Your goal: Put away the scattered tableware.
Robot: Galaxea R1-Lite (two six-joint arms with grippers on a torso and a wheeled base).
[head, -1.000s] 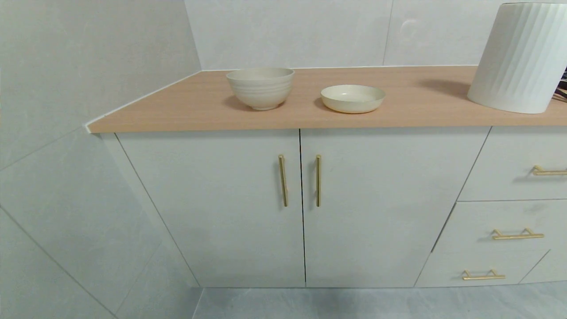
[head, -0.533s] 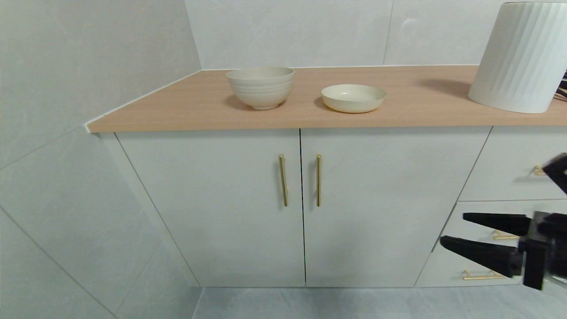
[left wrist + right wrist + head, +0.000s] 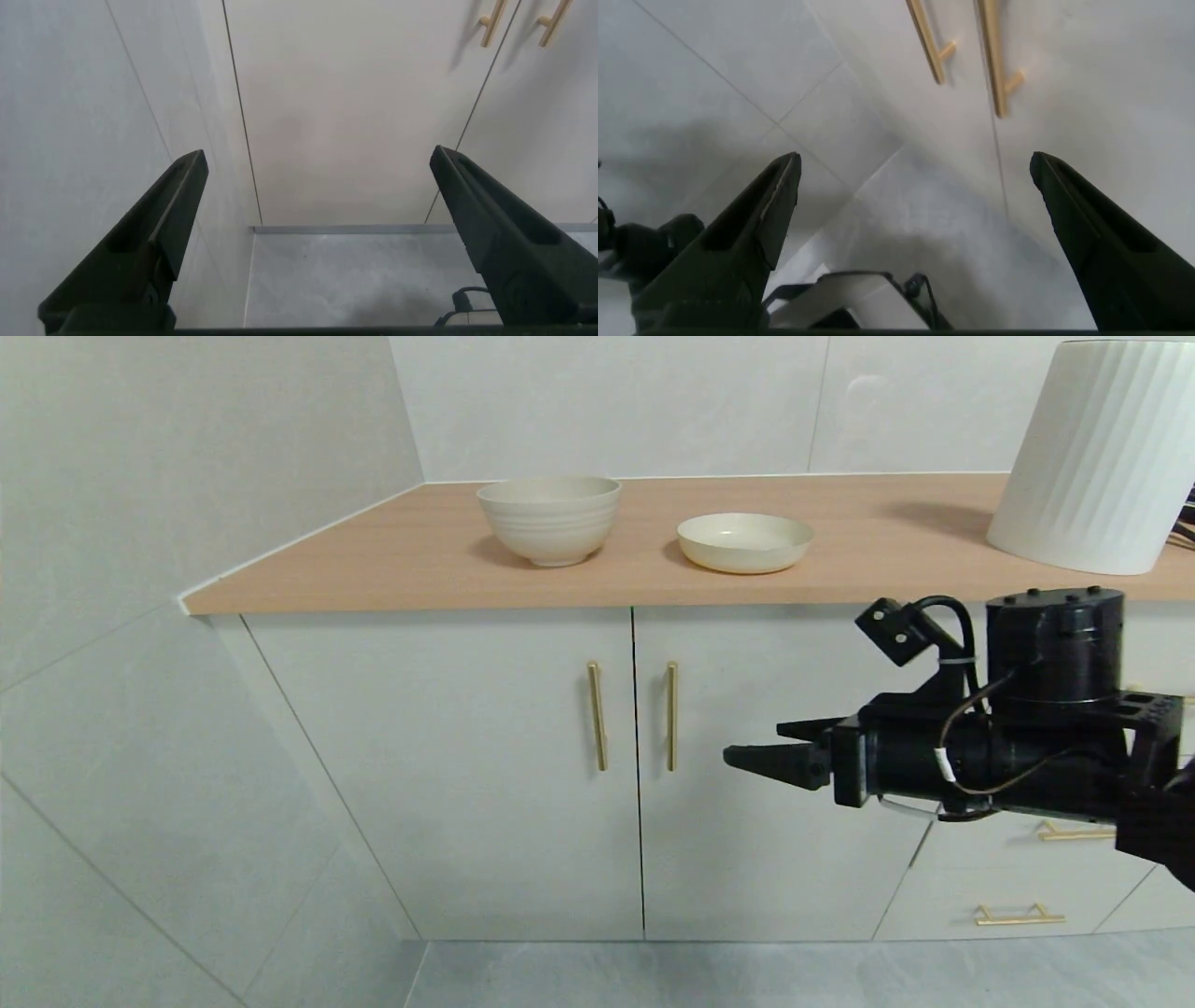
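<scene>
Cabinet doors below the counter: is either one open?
No: both cabinet doors sit flush and shut, gold handles side by side, with the right gripper apart from them.

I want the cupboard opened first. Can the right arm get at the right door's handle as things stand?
Probably yes. The right gripper hangs open before the right door, about level with its handle, with nothing between them. Its distance from the door is unclear.

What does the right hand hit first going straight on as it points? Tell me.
Probably the gold handle of the right cabinet door; the right hand points that way, though depth is unclear.
</scene>
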